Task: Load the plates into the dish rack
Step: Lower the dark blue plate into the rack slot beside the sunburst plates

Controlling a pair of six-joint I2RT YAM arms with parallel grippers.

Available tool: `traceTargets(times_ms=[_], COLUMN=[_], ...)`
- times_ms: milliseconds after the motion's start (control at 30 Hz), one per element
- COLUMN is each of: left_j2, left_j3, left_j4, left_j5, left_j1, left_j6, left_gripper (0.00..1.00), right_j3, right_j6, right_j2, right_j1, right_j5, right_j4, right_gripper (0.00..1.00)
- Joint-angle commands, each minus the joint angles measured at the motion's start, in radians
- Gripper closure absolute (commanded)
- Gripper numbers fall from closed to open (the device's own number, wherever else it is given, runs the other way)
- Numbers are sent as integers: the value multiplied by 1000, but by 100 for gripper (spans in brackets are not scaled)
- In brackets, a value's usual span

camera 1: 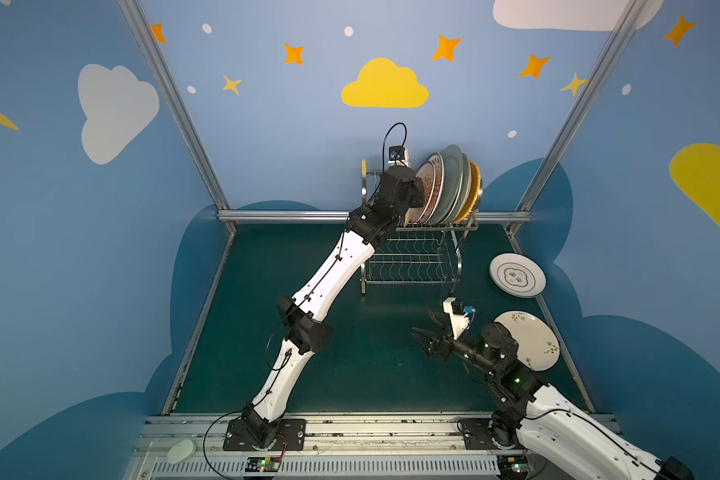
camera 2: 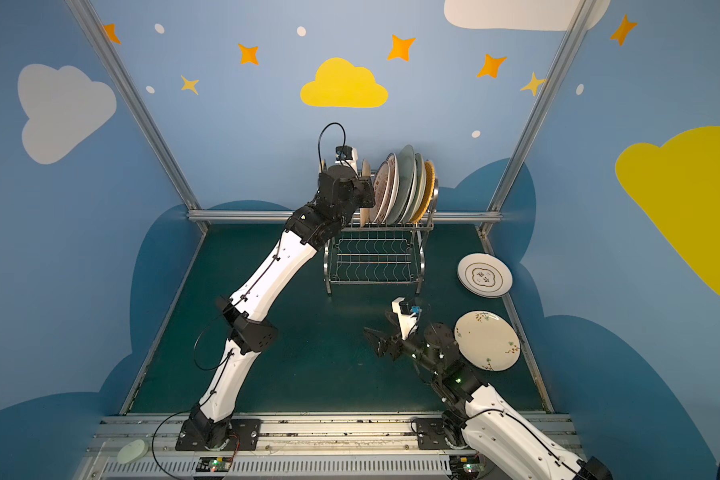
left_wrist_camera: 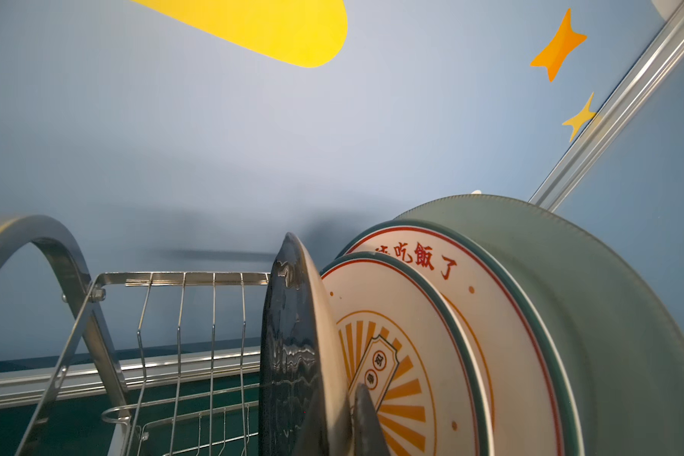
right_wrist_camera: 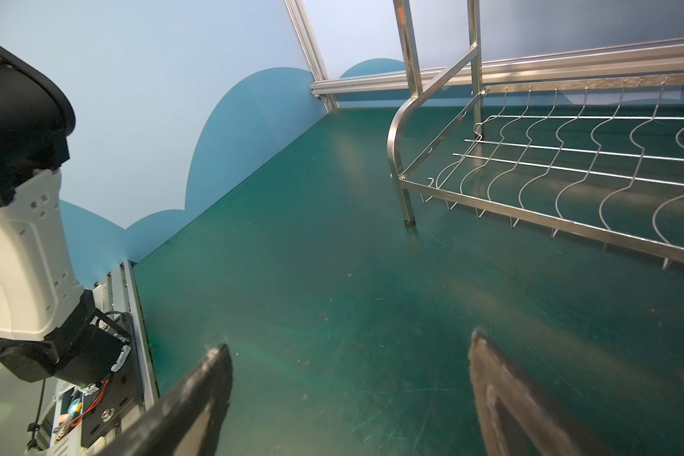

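The dish rack [camera 1: 408,266] stands at the back of the green table. Its upper tier holds several upright plates: sunburst ones [left_wrist_camera: 403,355], a grey-green one [camera 1: 452,183] and an orange woven one [camera 1: 474,183]. My left gripper [left_wrist_camera: 344,418] is shut on the rim of a black plate [left_wrist_camera: 289,347] with a pale face. That plate stands upright in the upper tier, just left of the sunburst plates. My right gripper [camera 1: 422,324] hovers open and empty over the table in front of the rack. Two plates lie flat at the right: a ringed white one [camera 1: 517,275] and a floral one [camera 1: 537,345].
The rack's wavy lower shelf [right_wrist_camera: 569,158] holds nothing. Slots left of the black plate [left_wrist_camera: 182,316] stand free. Aluminium posts [camera 1: 171,104] and blue walls close in the table. A pale round pad [camera 1: 181,451] lies on the front rail. My right arm overlaps the floral plate's near edge.
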Motion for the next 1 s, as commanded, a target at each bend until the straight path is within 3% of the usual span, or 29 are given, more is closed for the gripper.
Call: traceTargets(times_ms=[0, 467, 733, 967], left_j2=[-1, 32, 47, 54], left_j3=[40, 40, 40, 40], left_j4=[82, 105, 110, 108], left_j5=[-66, -84, -102, -102], left_j1=[-10, -27, -32, -32], left_j6=[70, 111, 123, 122], left_gripper=[96, 96, 83, 79], right_j3=[35, 38, 41, 43], right_j6=[-9, -5, -8, -7], right_j2=[-1, 12, 18, 28], right_j1=[7, 8, 10, 12], right_j5=[14, 16, 24, 24], right_j4=[-10, -11, -18, -16], right_gripper=[9, 9, 9, 9])
